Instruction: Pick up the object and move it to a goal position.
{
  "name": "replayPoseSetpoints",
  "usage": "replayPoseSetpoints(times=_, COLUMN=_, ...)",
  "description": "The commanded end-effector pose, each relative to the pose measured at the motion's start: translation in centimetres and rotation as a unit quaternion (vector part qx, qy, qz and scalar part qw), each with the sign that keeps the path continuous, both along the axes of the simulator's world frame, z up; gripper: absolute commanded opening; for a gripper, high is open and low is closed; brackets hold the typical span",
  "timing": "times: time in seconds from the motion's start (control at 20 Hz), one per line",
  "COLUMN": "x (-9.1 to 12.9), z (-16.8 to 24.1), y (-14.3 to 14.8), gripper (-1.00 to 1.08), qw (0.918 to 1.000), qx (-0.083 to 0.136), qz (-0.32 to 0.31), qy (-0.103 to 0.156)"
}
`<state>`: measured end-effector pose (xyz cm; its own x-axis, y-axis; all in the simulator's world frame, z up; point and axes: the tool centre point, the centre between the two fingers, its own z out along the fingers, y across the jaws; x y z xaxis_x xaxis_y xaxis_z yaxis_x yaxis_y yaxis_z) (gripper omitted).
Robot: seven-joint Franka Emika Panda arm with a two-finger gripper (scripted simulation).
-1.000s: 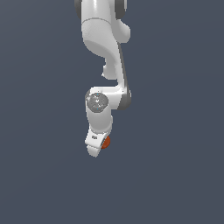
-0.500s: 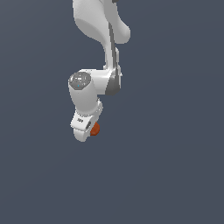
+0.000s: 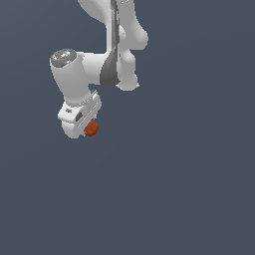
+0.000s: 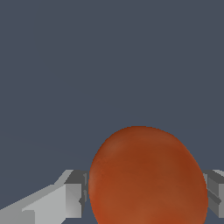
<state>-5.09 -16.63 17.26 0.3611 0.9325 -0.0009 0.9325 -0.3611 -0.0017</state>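
Picking looks done from where I stand: the orange-red ball sits at the tip of the white gripper, in the left half of the exterior view a little above the middle, with nothing but flat slate-grey around and beneath it. Starting at the frame's left, the grey-capped wrist joint hangs over the gripper body, and further right the arm's thick white links climb out through the top edge. No table, shadow or goal marker shows anywhere, so I cannot say how close the ball is to where it should end up.

Up close in the wrist view, a pale grey finger presses in from the lower left, the mottled ball fills the lower middle, and the second finger peeks in at the lower right edge. Both fingers meet the ball's sides, so the gripper is clenched on it.

My guess is the carry is what remains, then a halt at the goal, wherever that lies.
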Motion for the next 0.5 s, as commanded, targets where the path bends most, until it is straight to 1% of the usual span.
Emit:
replayPoseSetpoints(times=0.0, x=-1.2, z=1.4, y=-1.4, gripper=-1.00, qw=1.0000, qx=0.000, qz=0.001, qy=-0.001)
replayPoseSetpoints(times=0.25, x=-2.9, z=3.4, y=-3.6, gripper=-1.00, qw=1.0000, qx=0.000, qz=0.001, qy=-0.001)
replayPoseSetpoints(times=0.45, x=-3.6, z=4.3, y=-4.5, gripper=-1.00, qw=1.0000, qx=0.001, qz=0.001, qy=-0.001)
